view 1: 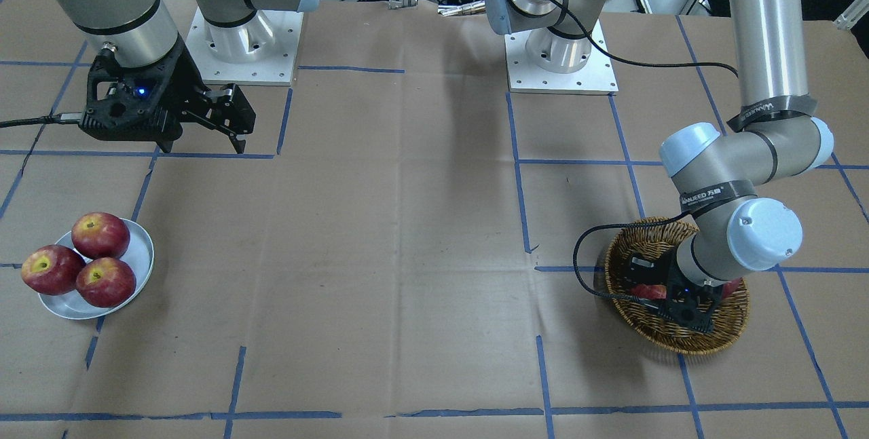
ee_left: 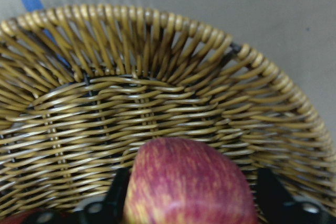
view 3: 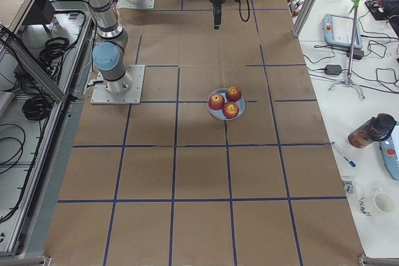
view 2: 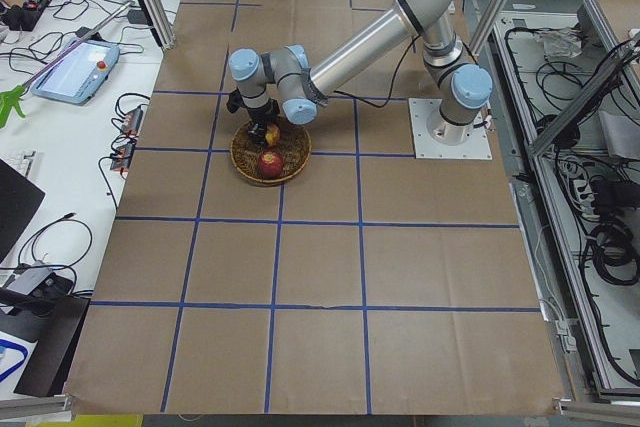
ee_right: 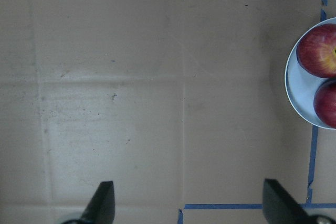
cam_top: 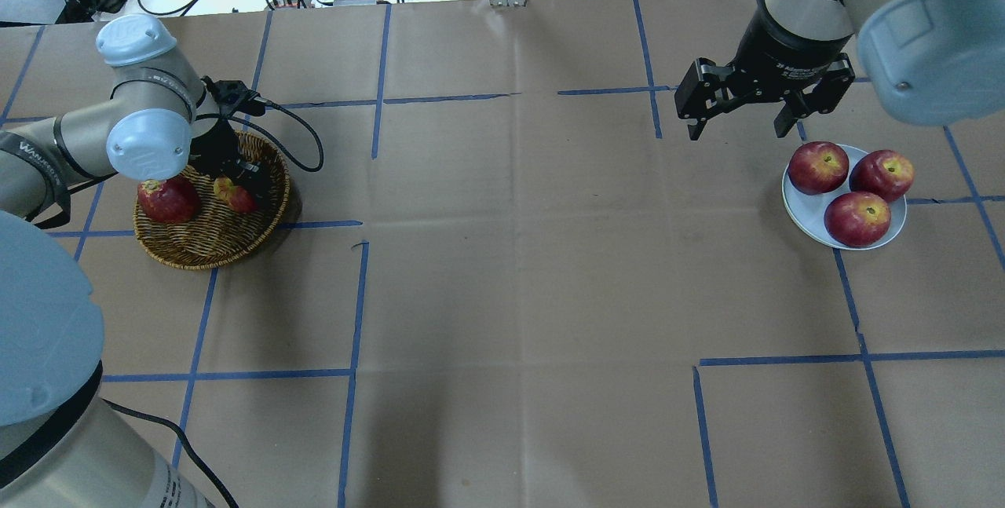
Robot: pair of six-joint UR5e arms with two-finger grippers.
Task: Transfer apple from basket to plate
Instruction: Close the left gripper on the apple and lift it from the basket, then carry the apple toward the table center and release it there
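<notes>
The streaky orange-red apple (cam_top: pixel 234 194) lies in the wicker basket (cam_top: pixel 212 245) at the table's left. My left gripper (ee_left: pixel 191 203) is down inside the basket, and its fingers (ee_left: pixel 118 198) are closing around the apple (ee_left: pixel 189 187). The basket's wall (ee_left: pixel 157 77) fills the left wrist view. The pale plate (cam_top: pixel 801 206) lies at the right with three glossy red apples on it. My right gripper (cam_top: pixel 738 131) is open and empty, hovering over bare table just left of and beyond the plate.
A dark red apple (cam_top: pixel 167 199) lies in the basket beside the streaky one, partly under my left arm's wrist joint. The three apples (cam_top: pixel 856 217) cover most of the plate. Blue tape lines cross the brown paper table. Both arm bases stand at the back in the front-facing view.
</notes>
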